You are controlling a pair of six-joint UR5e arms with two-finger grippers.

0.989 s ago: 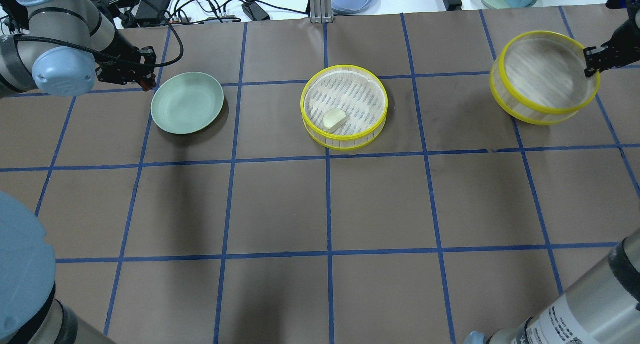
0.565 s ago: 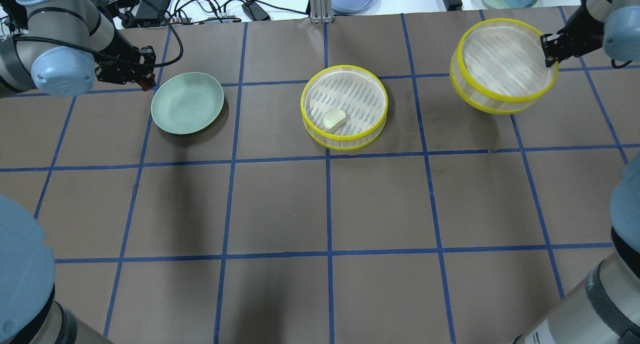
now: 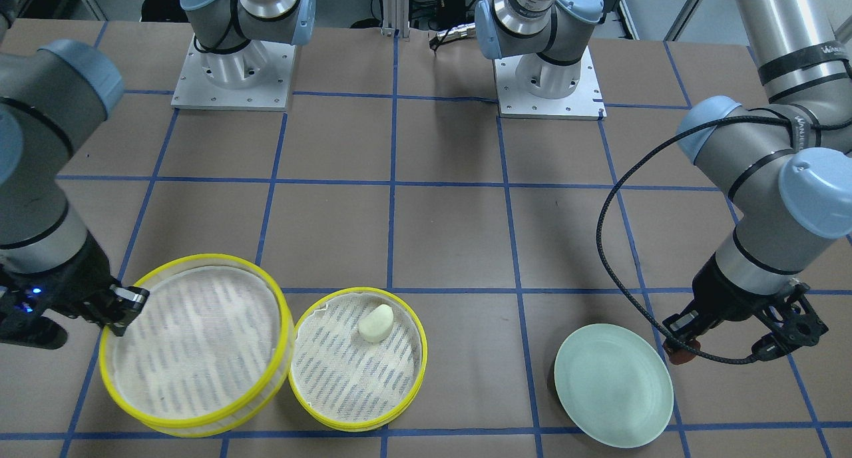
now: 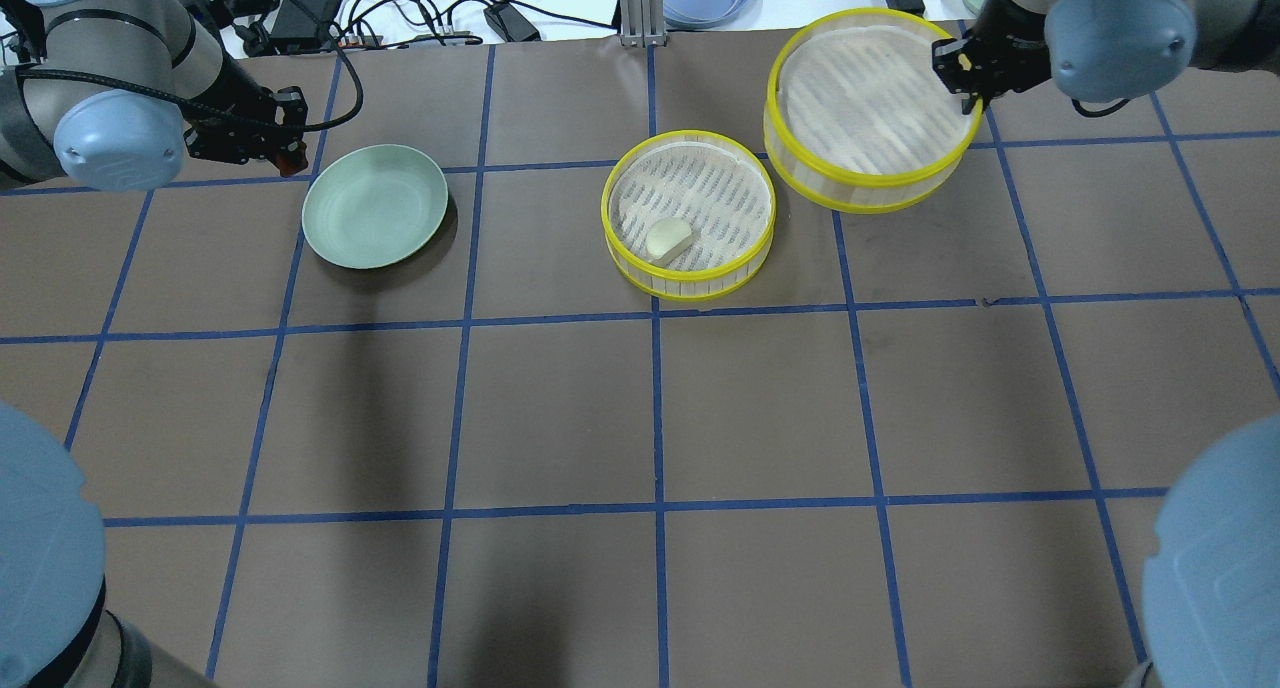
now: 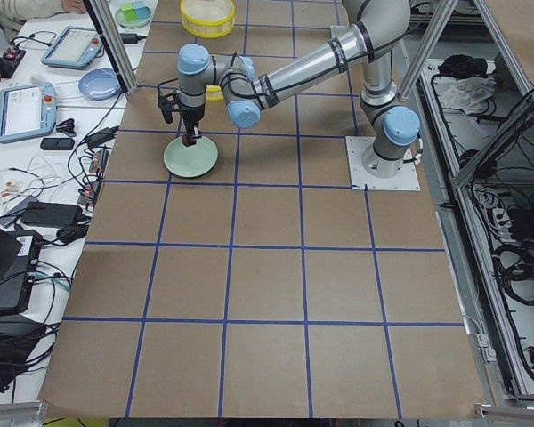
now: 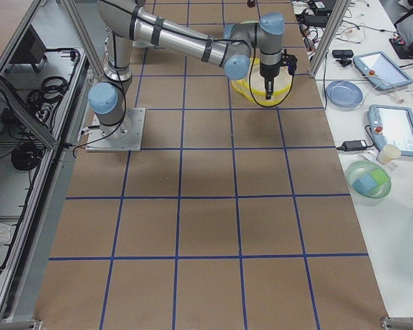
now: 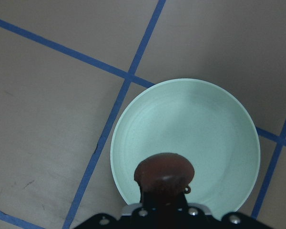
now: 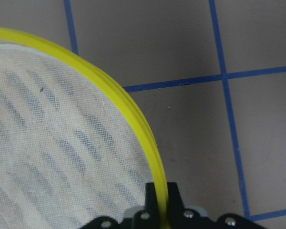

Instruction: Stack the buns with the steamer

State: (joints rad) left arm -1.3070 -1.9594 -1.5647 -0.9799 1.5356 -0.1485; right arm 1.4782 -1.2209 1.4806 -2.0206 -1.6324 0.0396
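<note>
The right gripper [image 4: 960, 68] is pinching one rim of the empty tier [image 4: 870, 108], risking tipping it onto the lower tier [image 4: 690, 280]; the left gripper [image 7: 164, 206] is clutching the brown bun [image 7: 164, 171].

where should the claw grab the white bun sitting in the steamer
Pinch the cream bun across its narrow middle, coming straight down from above. It lies flat on the mesh, close to the yellow rim of its steamer tier, so the wall likely blocks a sideways approach.

Bright even light, soft shadows
</note>
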